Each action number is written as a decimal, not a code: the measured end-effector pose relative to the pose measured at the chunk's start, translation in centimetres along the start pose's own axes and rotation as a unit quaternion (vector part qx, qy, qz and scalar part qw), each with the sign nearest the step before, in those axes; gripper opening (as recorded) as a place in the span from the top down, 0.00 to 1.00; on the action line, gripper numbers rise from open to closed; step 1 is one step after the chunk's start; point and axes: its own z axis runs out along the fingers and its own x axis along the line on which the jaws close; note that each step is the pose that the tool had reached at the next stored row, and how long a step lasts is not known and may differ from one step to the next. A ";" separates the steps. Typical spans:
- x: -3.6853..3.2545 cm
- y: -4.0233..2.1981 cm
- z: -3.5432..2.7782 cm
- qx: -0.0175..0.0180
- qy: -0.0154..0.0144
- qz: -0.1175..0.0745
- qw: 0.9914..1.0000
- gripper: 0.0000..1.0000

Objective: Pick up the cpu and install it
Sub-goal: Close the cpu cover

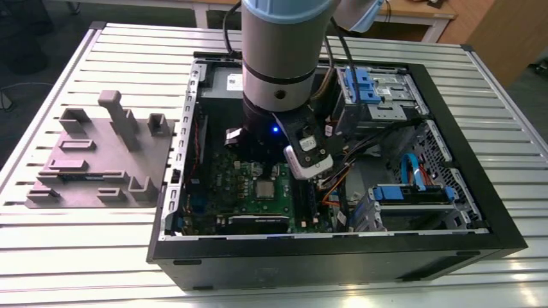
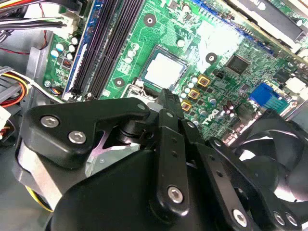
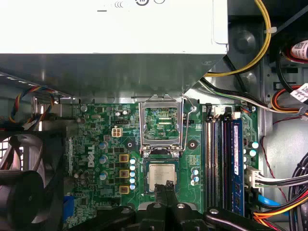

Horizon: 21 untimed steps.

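Claw of the single arm, seen in both wrist views with its two black fingertips pressed together and nothing between them, poised just above the near edge of the chip. Chip: a small square with a pale metal top, lying flat and square inside its socket on the green board, apparently already seated, so the slim closed tips may be placed to nudge or press it rather than to grasp. Metal frame of the socket: swung up and back on its hinge, standing open beside the chip, which leaves the chip uncovered and reachable from above; whether its lever is free cannot be told. Memory slots: long dark rails running alongside the socket, clear of the claw. Fan: black, at the board's other side. Large grey box: overhangs the board beyond the frame. Exterior view: arm reaching straight down into the open case on a slatted table, with a grey holder well apart at that view's left
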 end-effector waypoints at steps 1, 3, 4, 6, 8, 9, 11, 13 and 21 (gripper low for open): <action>0.00 0.00 -0.01 0.000 0.000 0.000 1.000 0.90; -0.02 0.08 -1.65 0.000 0.000 0.000 1.000 0.90; -0.02 0.08 -1.66 0.000 0.000 0.000 1.000 0.90; -0.01 0.08 -1.68 0.000 0.000 0.000 1.000 0.90; -0.01 0.08 -1.69 0.000 0.000 0.000 1.000 0.90; -0.02 0.08 -1.70 0.000 0.000 0.000 1.000 0.90; -0.02 0.08 -1.72 0.000 0.000 0.000 1.000 0.90; -0.01 0.08 -1.73 0.000 0.000 0.000 1.000 0.90; -0.01 0.11 -2.34 0.000 0.000 0.000 1.000 0.90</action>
